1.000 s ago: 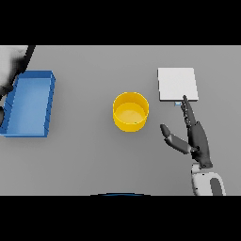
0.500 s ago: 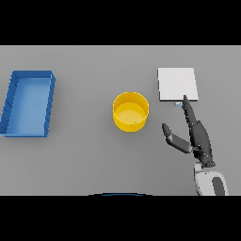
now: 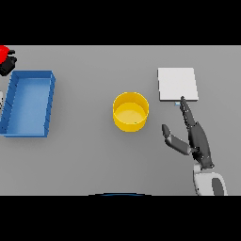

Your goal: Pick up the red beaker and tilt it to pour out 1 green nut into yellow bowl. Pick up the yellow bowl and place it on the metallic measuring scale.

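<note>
1. Since half a second ago, a red beaker [image 3: 4, 51] has come into view at the far left edge, above the blue tray [image 3: 28, 103]; a dark shape, likely the left hand [image 3: 8, 64], sits against it. Whether its fingers grip the beaker, cannot tell.
2. Right hand [image 3: 195, 136] is unchanged: fingers straight and spread, thumb out, fingertips just at the near edge of the square scale [image 3: 177, 84]. It holds nothing.
3. Yellow bowl [image 3: 131, 111] stands mid-desk [image 3: 89, 155], between tray and scale, apart from both.
4. Judgement: the beaker is apparently being brought in; pouring not yet begun, no nut visible.
</note>
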Motion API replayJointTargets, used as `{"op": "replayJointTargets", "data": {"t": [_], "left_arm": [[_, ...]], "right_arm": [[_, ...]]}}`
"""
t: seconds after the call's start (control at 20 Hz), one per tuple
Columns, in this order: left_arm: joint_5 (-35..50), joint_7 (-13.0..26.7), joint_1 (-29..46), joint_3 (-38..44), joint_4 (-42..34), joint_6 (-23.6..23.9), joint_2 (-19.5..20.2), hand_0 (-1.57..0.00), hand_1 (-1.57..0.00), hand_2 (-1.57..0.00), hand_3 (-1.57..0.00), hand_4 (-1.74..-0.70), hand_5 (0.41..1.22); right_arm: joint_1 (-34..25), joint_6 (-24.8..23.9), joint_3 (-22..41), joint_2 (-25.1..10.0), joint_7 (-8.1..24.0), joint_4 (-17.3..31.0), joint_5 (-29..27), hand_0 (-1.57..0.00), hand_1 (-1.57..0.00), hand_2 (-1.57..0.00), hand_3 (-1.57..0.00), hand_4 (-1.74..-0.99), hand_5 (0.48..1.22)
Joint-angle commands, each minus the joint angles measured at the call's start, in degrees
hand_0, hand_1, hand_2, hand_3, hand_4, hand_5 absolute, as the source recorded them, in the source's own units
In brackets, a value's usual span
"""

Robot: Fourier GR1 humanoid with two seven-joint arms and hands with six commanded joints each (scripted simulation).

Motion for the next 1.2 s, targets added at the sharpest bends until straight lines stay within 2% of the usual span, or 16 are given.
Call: {"op": "replayJointTargets", "data": {"t": [0.0, 0.1, 0.3, 0.35, 0.4, 0.45, 0.55, 0.6, 0.7, 0.75, 0.9, 1.05, 1.15], "left_arm": [[0.4, 1.5, 2.0, 0.2, -2.0, 0.8, -0.4, -1.57, -1.57, -1.57, -1.57, -1.74, 1.221], [1.4, 3.4, 5.9, 0.1, -7.0, 1.4, -1.0, -1.57, -1.57, -1.57, -1.57, -1.74, 1.151], [2.2, 7.1, 10.2, 0.2, -11.6, 2.7, -1.8, -1.57, -1.57, -1.57, -1.57, -1.74, 0.925], [2.7, 8.9, 10.9, 0.3, -13.2, 2.3, -1.9, -1.57, -1.57, -1.57, -1.57, -1.66, 0.868], [3.0, 8.9, 12.3, -0.1, -15.0, 1.5, -2.0, -1.57, -1.57, -1.53, -1.53, -1.52, 0.818], [4.0, 7.3, 13.1, -0.5, -16.5, -1.1, -1.2, -1.47, -1.34, -1.28, -1.32, -1.37, 0.774], [8.1, 7.2, 13.7, 0.3, -18.6, -6.3, -0.2, -0.94, -0.86, -0.82, -0.84, -1.13, 0.705], [10.2, 6.9, 14.3, 0.8, -18.9, -8.0, -0.6, -0.75, -0.69, -0.65, -0.67, -1.05, 0.683], [9.5, 8.2, 14.2, -0.6, -18.9, -10.9, 0.9, -0.48, -0.44, -0.42, -0.43, -0.92, 0.651], [8.9, 8.9, 14.0, -1.4, -19.1, -11.7, 1.2, -0.38, -0.35, -0.33, -0.34, -0.88, 0.644], [5.6, 8.9, 13.7, -3.4, -16.3, -11.5, 1.5, -0.20, -0.18, -0.17, -0.18, -0.81, 0.627], [4.7, 6.8, 13.4, -3.4, -16.6, -10.0, 1.5, -0.10, -0.09, -0.09, -0.09, -0.78, 0.631], [5.0, 5.2, 13.1, -3.2, -17.2, -9.2, 0.9, -0.06, -0.06, -0.06, -0.06, -0.78, 0.633]], "right_arm": [[0.0, 0.0, 0.2, 0.0, 0.0, -0.2, 0.2, 0.00, 0.00, 0.00, 0.00, -1.166, 0.676], [-0.3, 0.0, -0.4, -0.1, 0.6, 0.4, -0.2, 0.00, 0.00, 0.00, 0.00, -1.174, 0.676], [-0.4, 0.0, -0.9, -0.6, 0.3, 0.7, -0.5, 0.00, 0.00, 0.00, 0.00, -1.157, 0.671], [-0.4, 0.3, -0.5, -0.5, 0.5, 0.4, -0.5, 0.00, 0.00, 0.00, 0.00, -1.155, 0.669], [-0.3, 0.6, -0.6, -0.6, 0.3, 0.7, -0.8, 0.00, 0.00, 0.00, 0.00, -1.155, 0.670], [-0.3, 0.5, -0.4, -0.3, 0.2, 0.3, -0.7, 0.00, 0.00, 0.00, 0.00, -1.153, 0.670], [-0.3, 0.2, -0.4, -0.3, 0.5, 0.1, -0.4, 0.00, 0.00, 0.00, 0.00, -1.149, 0.670], [-0.4, 0.1, -0.5, -0.2, 0.8, -0.1, -0.7, 0.00, 0.00, 0.00, 0.00, -1.150, 0.671], [0.2, 0.4, -0.3, -0.2, 0.4, -0.2, -0.8, 0.00, 0.00, 0.00, 0.00, -1.155, 0.670], [-0.9, -0.1, -0.3, 0.1, 1.3, 0.7, -0.2, 0.00, 0.00, 0.00, 0.00, -1.155, 0.669], [-0.3, -0.9, 0.0, -0.2, 0.5, 0.3, 1.2, 0.00, 0.00, 0.00, 0.00, -1.157, 0.665], [-1.1, -1.2, -0.2, -0.3, 1.6, 0.8, 1.3, 0.00, 0.00, 0.00, 0.00, -1.154, 0.657], [-1.2, -2.4, 0.6, -0.7, 4.4, 0.8, 4.4, 0.00, 0.00, 0.00, 0.00, -1.131, 0.631]]}}
